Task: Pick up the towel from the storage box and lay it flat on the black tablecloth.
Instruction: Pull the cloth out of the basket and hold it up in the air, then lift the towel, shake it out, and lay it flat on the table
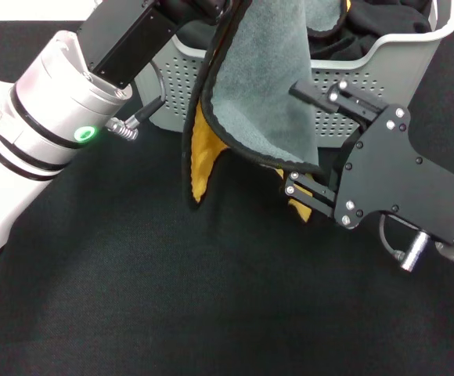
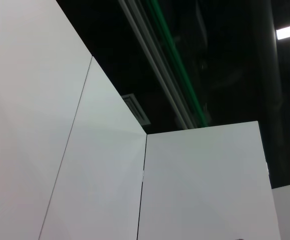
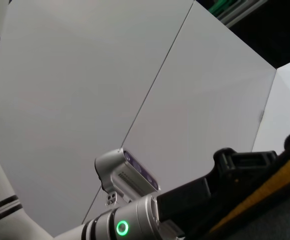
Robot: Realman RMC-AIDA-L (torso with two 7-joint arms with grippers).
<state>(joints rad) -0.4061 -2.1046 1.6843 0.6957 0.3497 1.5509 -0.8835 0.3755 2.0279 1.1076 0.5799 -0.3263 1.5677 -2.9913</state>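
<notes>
The soft fleece towel (image 1: pixel 262 94), grey-green on the side facing the head camera, orange-yellow on the other and edged in black, hung in the air in front of the light grey perforated plastic storage box (image 1: pixel 383 59). Its upper part ran out of the head view at the top edge, where the left arm's black wrist met it; the left claw itself was out of sight there, so I cannot tell whether it was gripping the cloth. The towel's lower folds dangled well above the wide matte black tablecloth (image 1: pixel 172 298) covering the surface, near its far edge, with orange-yellow flaps showing under the black hem.

The right claw (image 1: pixel 304 141) reached in from the right side, its two black fingers (image 1: pixel 313 92) spread wide, one lying against the towel's grey face and the other below its lower hem. It seemed to bracket the hanging corner without pinching it, though the cloth hid part of the lower finger.

The box stood at the far edge of the tablecloth, with dark cloth heaped inside.
</notes>
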